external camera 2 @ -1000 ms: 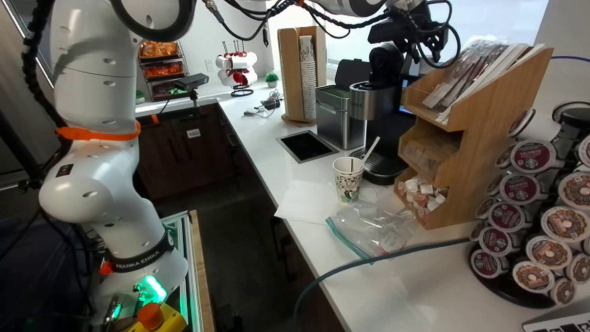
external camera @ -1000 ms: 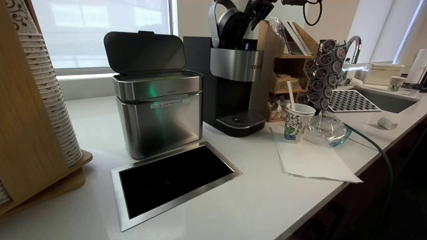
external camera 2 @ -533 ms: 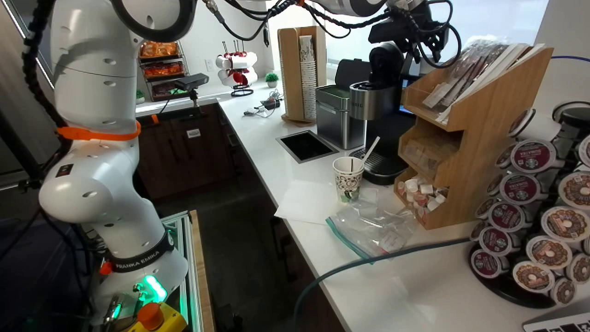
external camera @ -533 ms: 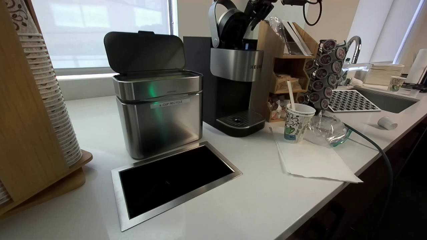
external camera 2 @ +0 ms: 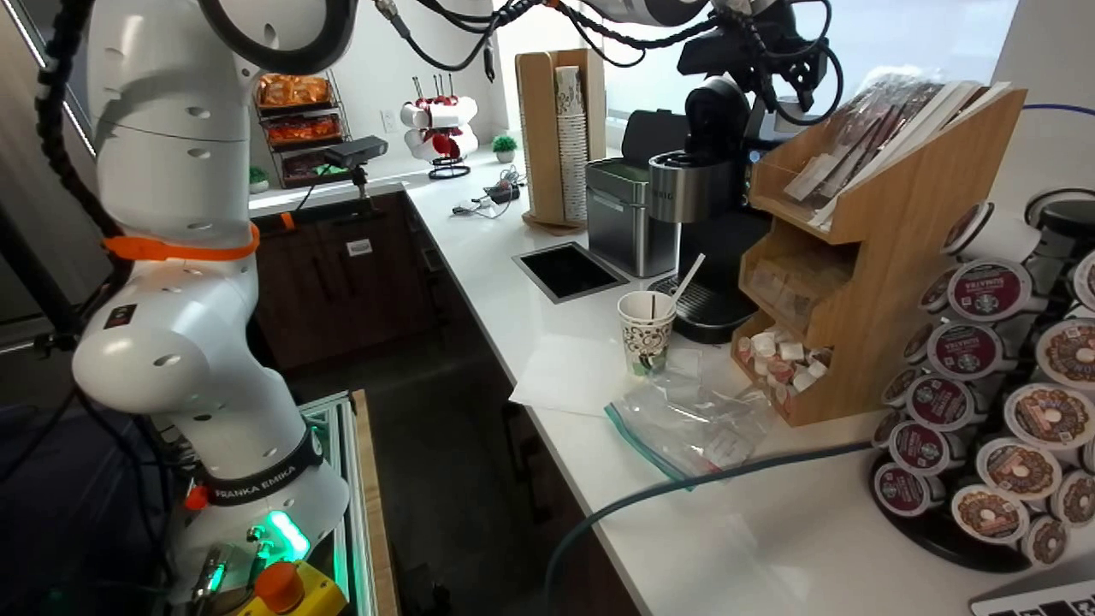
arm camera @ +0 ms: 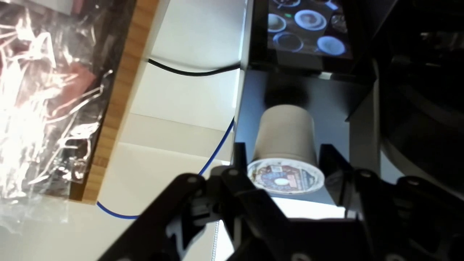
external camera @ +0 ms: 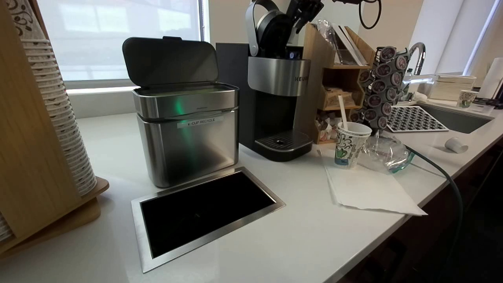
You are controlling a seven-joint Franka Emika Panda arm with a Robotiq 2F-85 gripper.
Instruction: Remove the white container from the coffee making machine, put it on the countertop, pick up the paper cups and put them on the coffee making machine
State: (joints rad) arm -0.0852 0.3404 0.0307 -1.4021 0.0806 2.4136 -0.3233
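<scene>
Gripper [arm camera: 283, 154]: clamped on the white container [arm camera: 285, 134], a fingertip at either side of its lid rim; in both exterior views it sits high, beside the rounded black head [external camera: 272, 37] of the coffee making machine [external camera: 278, 76].
White container: held at the top of the coffee making machine, its printed lid [arm camera: 285, 176] turned to the wrist camera and its narrow end pointing away, next to a lit screen [arm camera: 308, 29]; the wrist view is soft here, so I cannot tell whether its base touches the grey-blue surface beyond.
Coffee making machine: upright on the countertop [external camera: 298, 232], silver handle [external camera: 252, 33] arched up by its head, black drip tray [external camera: 283, 140] low in front.
Paper cups [external camera: 349, 149]: nested and upright near the drip tray, on a white sheet [external camera: 377, 192], a white stick [external camera: 342, 112] and a dark stick [external camera 2: 653, 305] standing in them.
Plastic bag [external camera 2: 684, 411]: clear, teal along one edge, just beside the cups.
Steel bin [external camera: 192, 143]: next to the machine, black lid [external camera: 171, 63] tipped up, K-CUP RECYCLE on its front label; before it a metal frame [external camera: 214, 234] rings a dark opening in the countertop.
Wooden rack [external camera 2: 890, 299]: on the machine's other side, wrapped packets [external camera 2: 881, 141] in its top tray, small tubs [external camera 2: 783, 364] in its lowest.
Coffee pods [external camera 2: 944, 402]: in rows on a black stand, just past the rack.
Small white cup [external camera: 456, 145]: on its side near the countertop's edge, well apart from the paper cups.
</scene>
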